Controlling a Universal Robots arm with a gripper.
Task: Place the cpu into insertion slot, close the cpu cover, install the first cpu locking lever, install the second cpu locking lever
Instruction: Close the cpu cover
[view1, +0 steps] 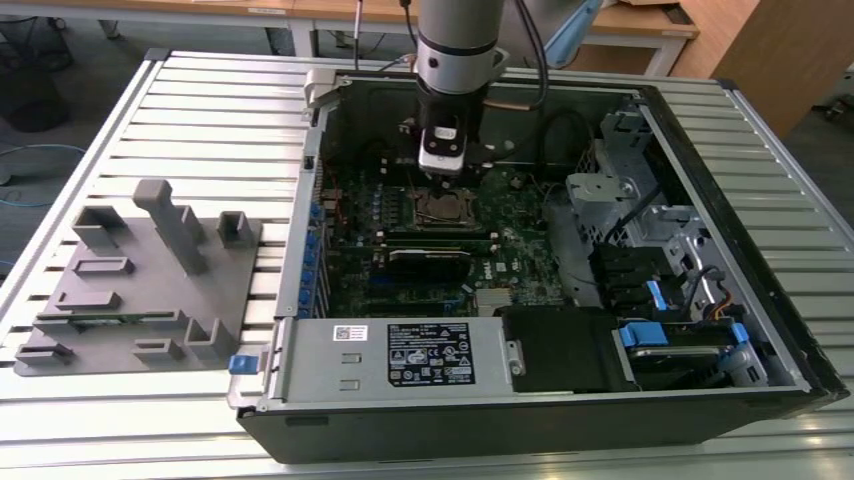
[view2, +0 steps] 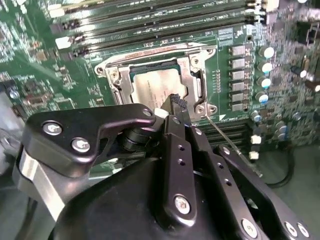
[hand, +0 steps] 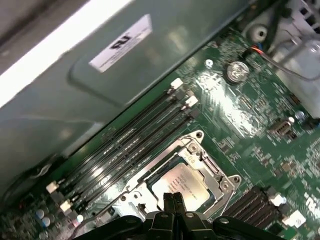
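Gripper (hand: 174, 199) above cpu (hand: 184, 182) | dull grey top | cpu cover (hand: 218, 176) seemingly down

The small flat square chip with a dull grey metal top (view2: 152, 92) lies level in the small square black socket (view2: 150, 66) set into the green circuit board (view2: 75, 75). The thin silvery square metal frame with 1 large window (view2: 116, 82) lies flat around the chip, whose top shows through it in both wrist views. A thin silvery wire lever (view2: 232, 143) slants out from 1 corner.
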